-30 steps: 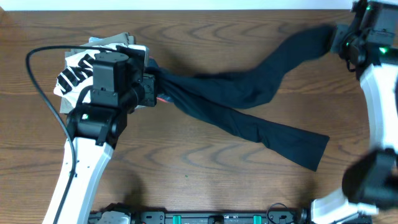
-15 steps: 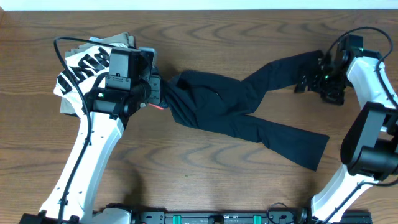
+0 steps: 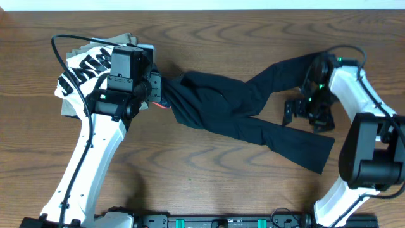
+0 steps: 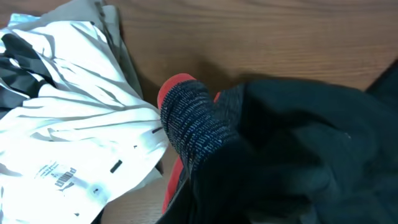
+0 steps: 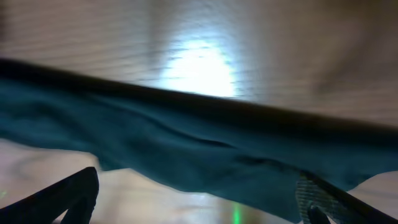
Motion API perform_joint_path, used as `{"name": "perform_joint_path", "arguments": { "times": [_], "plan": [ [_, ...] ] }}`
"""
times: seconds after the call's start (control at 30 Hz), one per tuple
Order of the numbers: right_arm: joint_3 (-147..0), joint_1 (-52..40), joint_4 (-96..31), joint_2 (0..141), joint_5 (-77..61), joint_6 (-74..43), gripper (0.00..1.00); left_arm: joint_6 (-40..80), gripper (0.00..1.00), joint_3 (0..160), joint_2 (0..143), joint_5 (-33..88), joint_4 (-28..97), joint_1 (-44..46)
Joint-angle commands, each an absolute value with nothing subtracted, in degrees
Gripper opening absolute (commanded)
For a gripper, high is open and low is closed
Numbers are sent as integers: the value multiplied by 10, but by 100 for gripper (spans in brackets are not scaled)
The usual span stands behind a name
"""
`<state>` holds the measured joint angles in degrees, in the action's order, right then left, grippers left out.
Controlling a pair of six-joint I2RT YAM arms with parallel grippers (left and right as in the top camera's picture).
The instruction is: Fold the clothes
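Note:
The clothes, long black pants (image 3: 215,101), lie across the middle of the table, with one leg running to the upper right and the other to the lower right. My left gripper (image 3: 159,95) is shut on their bunched waist end. In the left wrist view the grey heathered waistband (image 4: 193,130) with its coral-red edge (image 4: 174,84) is in the middle of the frame, and my own fingers are hidden by fabric. My right gripper (image 3: 297,109) hovers open between the two leg ends and holds nothing. Its view is blurred, showing a dark leg (image 5: 186,149) above spread fingertips (image 5: 68,199).
A white shirt with black lettering (image 3: 82,69) lies at the far left on a khaki garment (image 3: 123,41), below the raised left gripper. Both also show in the left wrist view: the white shirt (image 4: 68,124) and the khaki garment (image 4: 109,18). The bare wood table (image 3: 209,190) spans the front.
The right gripper opened, let go of the upper leg's end, and moved down and left from the far right corner. The released leg now lies nearer the middle. The left gripper keeps its hold.

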<state>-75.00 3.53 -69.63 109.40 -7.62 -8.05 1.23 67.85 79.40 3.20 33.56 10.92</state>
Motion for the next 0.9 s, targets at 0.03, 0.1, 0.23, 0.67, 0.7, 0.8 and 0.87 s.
{"name": "perform_joint_path", "arguments": {
  "times": [0.03, 0.1, 0.23, 0.67, 0.7, 0.8, 0.87],
  "plan": [
    [-665, 44, -656, 1000, -23, -179, 99, 5, 7, 686, 794, 19, 333, 107],
    [-625, 45, -623, 964, -26, -192, 99, 5, 7, 686, 794, 19, 333, 107],
    [-549, 45, -562, 924, -30, -210, 99, 7, 7, 686, 794, 24, 333, 107],
    [-395, 45, -392, 924, -30, -259, 99, 14, 7, 686, 794, 25, 340, 107],
    [-390, 45, -385, 924, -30, -259, 99, 14, 7, 686, 794, 25, 340, 107],
    [-385, 45, -372, 924, -32, -256, 57, 14, 7, 686, 794, 25, 340, 107],
    [-385, 45, -369, 924, -33, -257, 1, 14, 7, 686, 794, 25, 342, 107]
  ]
}}
